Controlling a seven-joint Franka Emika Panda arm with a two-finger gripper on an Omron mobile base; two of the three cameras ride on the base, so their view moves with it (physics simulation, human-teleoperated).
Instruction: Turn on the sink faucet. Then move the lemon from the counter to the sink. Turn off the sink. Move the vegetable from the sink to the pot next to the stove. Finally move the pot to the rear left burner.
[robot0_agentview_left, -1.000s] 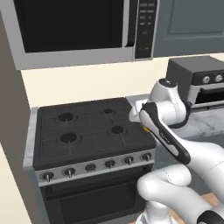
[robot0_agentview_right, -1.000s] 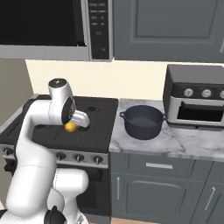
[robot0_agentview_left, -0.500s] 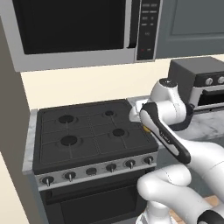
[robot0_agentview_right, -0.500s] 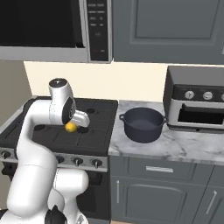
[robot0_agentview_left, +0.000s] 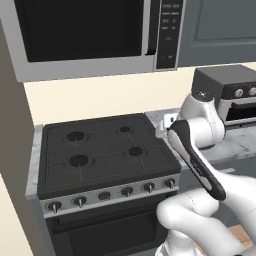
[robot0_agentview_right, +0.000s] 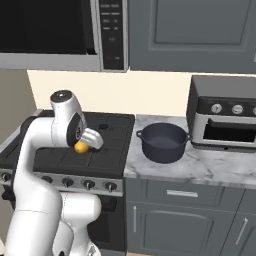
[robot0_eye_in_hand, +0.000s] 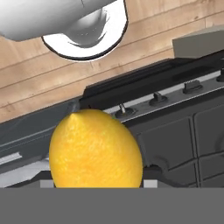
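Lemon (robot0_agentview_right: 81, 147) sits clamped in my tool (robot0_agentview_right: 86, 145) over the stove (robot0_agentview_right: 95, 150); a slip drops it short of the pot (robot0_agentview_right: 162, 142) at three o'clock.

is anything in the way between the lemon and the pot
Nothing visible is. The gripper holds the lemon above the stove, and the pot sits open-topped on the counter just right of it, with only bare stovetop and counter between.
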